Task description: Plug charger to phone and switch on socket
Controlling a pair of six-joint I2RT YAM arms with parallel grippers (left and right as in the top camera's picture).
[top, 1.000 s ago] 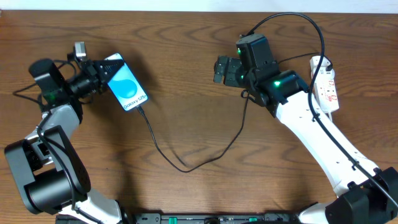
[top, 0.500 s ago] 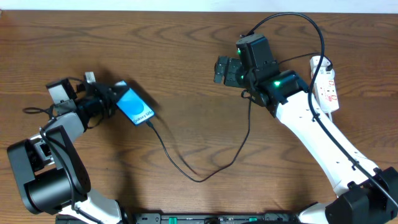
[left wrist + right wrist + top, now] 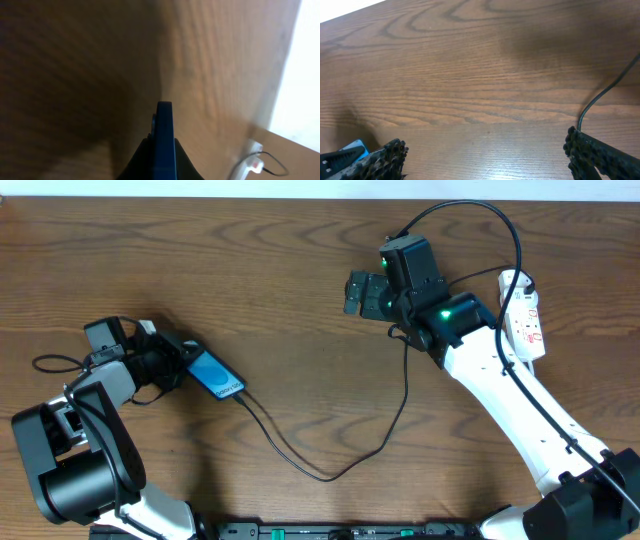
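A: Brown wood desk (image 3: 250,250) all over, with a thin pale strip along the far edge. See the phone (image 3: 215,373)?

B: Yes. Down low on the left now, pinched at one end by the left jaws. Sat higher up a second ago, with the blue screen turned up to the camera.

A: And now?

B: Tipped more on its edge, so looks thin. From the left wrist, just a dark blue edge sticking out between the jaws.

A: Still joined to the charger (image 3: 335,477)?

B: Looks like it. Meets the phone's near corner, loops low across the desk, then climbs up behind the right arm toward the socket (image 3: 527,315). Got dragged along with the phone, and not pulled tight.

A: So, done with the plugging?

B: Seems so, going by that. Cannot see the tip itself, though.

A: And the right jaws?

B: Spread wide, holding nothing, hanging over the far middle of the desk. Have not moved at all.

A: Left to do, then?

B: Flipping the switch on the socket, over at the right side. Cannot tell from here whether on or off. Probably a job for the right jaws, being much closer.
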